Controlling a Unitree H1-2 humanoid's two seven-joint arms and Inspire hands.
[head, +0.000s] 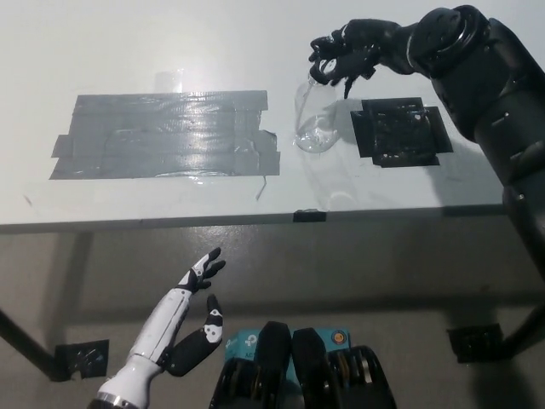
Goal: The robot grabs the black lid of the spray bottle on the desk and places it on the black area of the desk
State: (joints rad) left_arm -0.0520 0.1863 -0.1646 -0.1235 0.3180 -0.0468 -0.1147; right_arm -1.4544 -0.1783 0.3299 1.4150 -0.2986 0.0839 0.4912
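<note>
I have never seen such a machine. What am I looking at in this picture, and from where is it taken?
The camera sits on a humanoid robot's head and looks steeply down at a pale desk. The black right hand has its fingers closed around the top of a clear spray bottle, where the black lid sits; the lid itself is hidden by the hand. Beside the bottle lies a black square patch, the black area meant for the lid. A large patch of grey tape lies further left. The white left hand rests open below the desk edge, holding nothing.
</note>
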